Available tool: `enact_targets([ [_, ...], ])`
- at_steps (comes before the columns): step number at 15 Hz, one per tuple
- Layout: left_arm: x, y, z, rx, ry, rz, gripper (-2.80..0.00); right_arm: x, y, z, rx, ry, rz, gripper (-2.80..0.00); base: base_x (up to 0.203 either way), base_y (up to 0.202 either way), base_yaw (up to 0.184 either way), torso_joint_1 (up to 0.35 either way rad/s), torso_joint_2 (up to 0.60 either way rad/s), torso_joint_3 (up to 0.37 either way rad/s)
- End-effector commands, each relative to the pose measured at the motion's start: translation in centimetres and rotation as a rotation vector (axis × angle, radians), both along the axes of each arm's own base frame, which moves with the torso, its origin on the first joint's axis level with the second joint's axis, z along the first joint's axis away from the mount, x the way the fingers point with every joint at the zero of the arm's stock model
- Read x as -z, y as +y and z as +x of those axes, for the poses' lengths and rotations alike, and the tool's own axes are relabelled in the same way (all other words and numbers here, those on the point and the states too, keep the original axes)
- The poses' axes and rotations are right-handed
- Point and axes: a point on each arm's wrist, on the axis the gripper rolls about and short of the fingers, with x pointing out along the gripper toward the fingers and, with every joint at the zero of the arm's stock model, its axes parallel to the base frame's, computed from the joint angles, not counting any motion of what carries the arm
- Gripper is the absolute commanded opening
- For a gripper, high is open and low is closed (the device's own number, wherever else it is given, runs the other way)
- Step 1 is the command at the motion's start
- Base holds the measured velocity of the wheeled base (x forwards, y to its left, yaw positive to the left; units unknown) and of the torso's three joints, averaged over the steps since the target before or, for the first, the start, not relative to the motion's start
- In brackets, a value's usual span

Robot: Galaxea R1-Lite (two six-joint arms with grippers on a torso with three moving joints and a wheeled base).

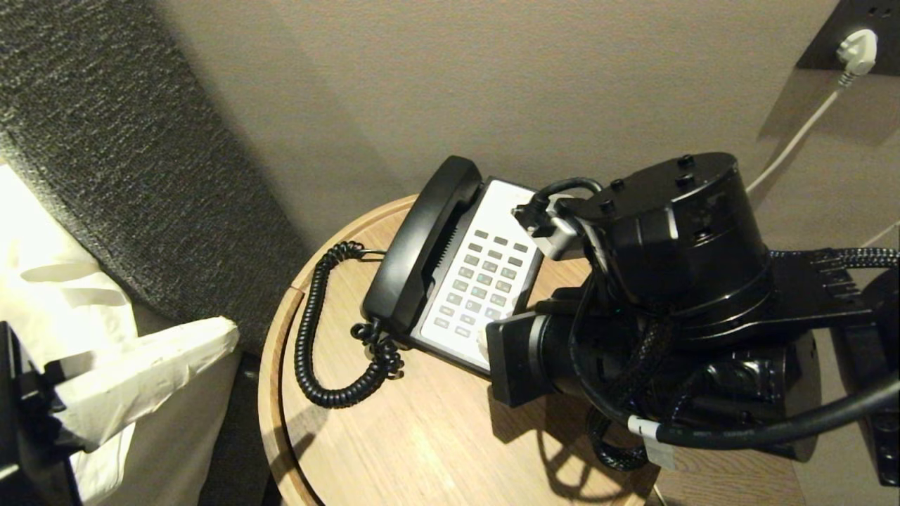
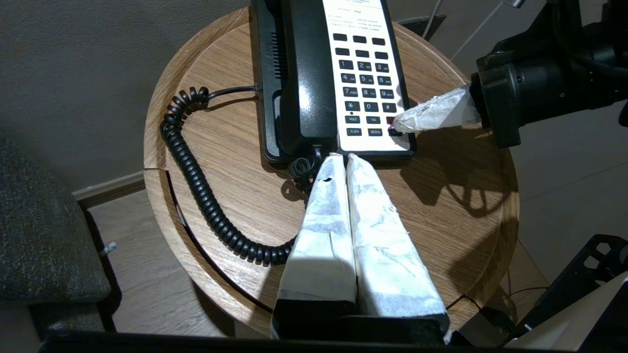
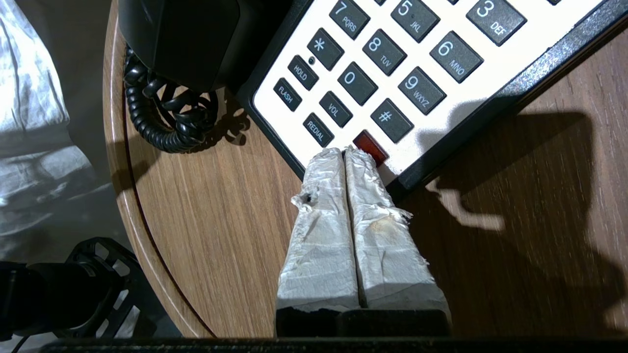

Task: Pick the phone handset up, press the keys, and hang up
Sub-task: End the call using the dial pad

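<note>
Round wooden side table (image 1: 422, 436) with black-and-white phone base (image 1: 485, 281) and slack coiled cord (image 1: 309, 337) on top

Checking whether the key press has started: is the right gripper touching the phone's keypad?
Touching. In the left wrist view the shut right gripper has its tip down on the phone base at the red key; the right wrist view shows no gap there.
</note>
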Motion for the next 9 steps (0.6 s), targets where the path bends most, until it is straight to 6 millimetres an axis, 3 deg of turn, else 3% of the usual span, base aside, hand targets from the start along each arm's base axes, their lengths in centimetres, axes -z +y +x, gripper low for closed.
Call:
enact_targets([
  [1,0.05,0.0,0.0,0.0,0.001,0.0,-2.8,0.0,0.01,0.02,0.003,0.001,0.001,-2.8,0.0,0.0,0.0,0.0,0.0,0.0],
  [9,0.37,0.27,-0.22,0.001,0.002,0.001,-2.8,0.9,0.33,0.22,0.004,0.017,-0.023,-2.8,0.0,0.0,0.0,0.0,0.0,0.0],
])
